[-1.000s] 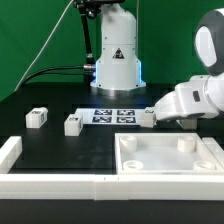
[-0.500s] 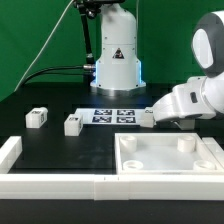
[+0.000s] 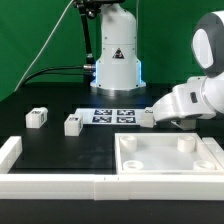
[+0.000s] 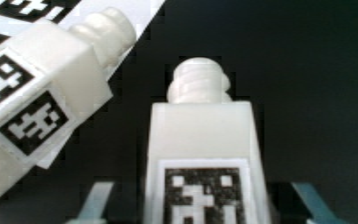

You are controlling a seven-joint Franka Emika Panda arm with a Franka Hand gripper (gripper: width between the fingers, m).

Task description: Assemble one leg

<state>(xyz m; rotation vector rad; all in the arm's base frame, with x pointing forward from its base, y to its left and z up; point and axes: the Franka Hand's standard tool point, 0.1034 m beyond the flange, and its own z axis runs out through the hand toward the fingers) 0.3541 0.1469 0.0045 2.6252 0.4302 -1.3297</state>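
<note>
Jaws closed either side of the leg, gripping it; keep them squarely on its flat sides, avoid nudging the neighbouring leg just beside.

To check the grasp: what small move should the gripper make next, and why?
Probably lift the gripper slightly: the leg lies between the closed fingers, which stopped against it, so a small lift shows whether they hold it.

leg betw. claw jaws, 2nd leg beside
</note>
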